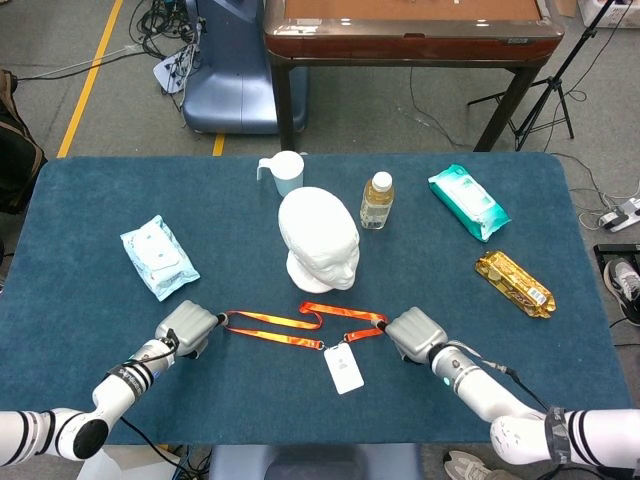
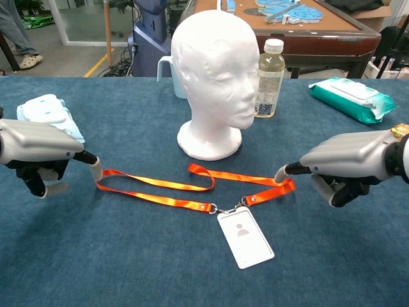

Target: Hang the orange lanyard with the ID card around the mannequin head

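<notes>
Nearest on the blue worktop (image 2: 128, 268) is the ID card (image 2: 245, 237), flat, its long axis running near-far. The orange lanyard (image 2: 185, 186) stretches left-right between both hands: left robot hand (image 2: 39, 148) has a fingertip at its left end, right robot hand (image 2: 345, 161) has a fingertip at the right end, grip unclear. Mannequin head (image 2: 217, 77) stands upright just beyond.
</notes>
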Motion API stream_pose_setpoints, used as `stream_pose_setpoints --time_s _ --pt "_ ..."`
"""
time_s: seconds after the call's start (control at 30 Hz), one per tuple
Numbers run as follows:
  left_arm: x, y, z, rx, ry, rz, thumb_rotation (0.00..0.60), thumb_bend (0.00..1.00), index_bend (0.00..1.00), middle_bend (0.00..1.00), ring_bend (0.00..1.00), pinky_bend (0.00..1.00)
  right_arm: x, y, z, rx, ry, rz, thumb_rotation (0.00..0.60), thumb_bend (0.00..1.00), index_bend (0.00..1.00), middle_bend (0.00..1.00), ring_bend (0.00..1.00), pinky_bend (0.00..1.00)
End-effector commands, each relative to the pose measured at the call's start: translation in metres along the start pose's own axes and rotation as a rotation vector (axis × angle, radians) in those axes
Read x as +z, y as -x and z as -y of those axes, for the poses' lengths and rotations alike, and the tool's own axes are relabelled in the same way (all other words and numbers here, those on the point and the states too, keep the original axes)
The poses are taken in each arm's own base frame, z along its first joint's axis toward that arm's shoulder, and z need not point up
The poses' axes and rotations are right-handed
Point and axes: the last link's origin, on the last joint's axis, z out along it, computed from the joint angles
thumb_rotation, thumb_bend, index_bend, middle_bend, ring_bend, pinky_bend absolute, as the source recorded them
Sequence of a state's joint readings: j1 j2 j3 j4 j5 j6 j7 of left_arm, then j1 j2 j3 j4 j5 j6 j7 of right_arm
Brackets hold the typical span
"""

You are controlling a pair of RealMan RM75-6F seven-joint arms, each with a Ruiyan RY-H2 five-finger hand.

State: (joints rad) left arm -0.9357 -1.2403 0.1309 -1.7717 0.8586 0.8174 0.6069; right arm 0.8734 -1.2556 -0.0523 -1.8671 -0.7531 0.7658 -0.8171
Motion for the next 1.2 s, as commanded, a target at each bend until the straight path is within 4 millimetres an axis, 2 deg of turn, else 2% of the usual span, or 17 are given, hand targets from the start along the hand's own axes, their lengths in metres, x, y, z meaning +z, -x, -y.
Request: stream_pose_setpoints --time_s 0.03,0.13,0.43,0.77,1.2 --pt "0.000 0.000 0.000 0.000 -0.001 -0.001 0.600 0.49 0.25 1.00 0.95 0.84 0.005 0.002 0.002 -0.015 0.006 0.021 0.600 1.00 0.12 1.00 1.00 1.00" --pt "0.000 -0.001 0.003 -0.001 -0.009 -0.004 0.600 0.49 0.25 1.00 0.95 0.84 0.004 0.006 0.001 -0.025 0.013 0.039 0.600 1.00 0.12 1.00 1.00 1.00" --pt "-0.008 0.000 0.013 -0.012 -0.033 -0.005 0.600 0.49 0.25 1.00 0.95 0.84 -0.026 0.024 -0.011 -0.044 0.040 0.077 0.600 1.00 0.12 1.00 1.00 1.00" --pt "-0.011 0.002 0.020 -0.018 -0.051 -0.004 0.600 0.49 0.25 1.00 0.95 0.84 -0.050 0.035 -0.016 -0.038 0.051 0.070 0.600 1.00 0.12 1.00 1.00 1.00" --pt "-0.016 0.004 0.033 -0.027 -0.090 -0.004 0.600 0.49 0.25 1.00 0.95 0.84 -0.066 0.046 -0.027 -0.018 0.083 0.079 0.600 1.00 0.12 1.00 1.00 1.00"
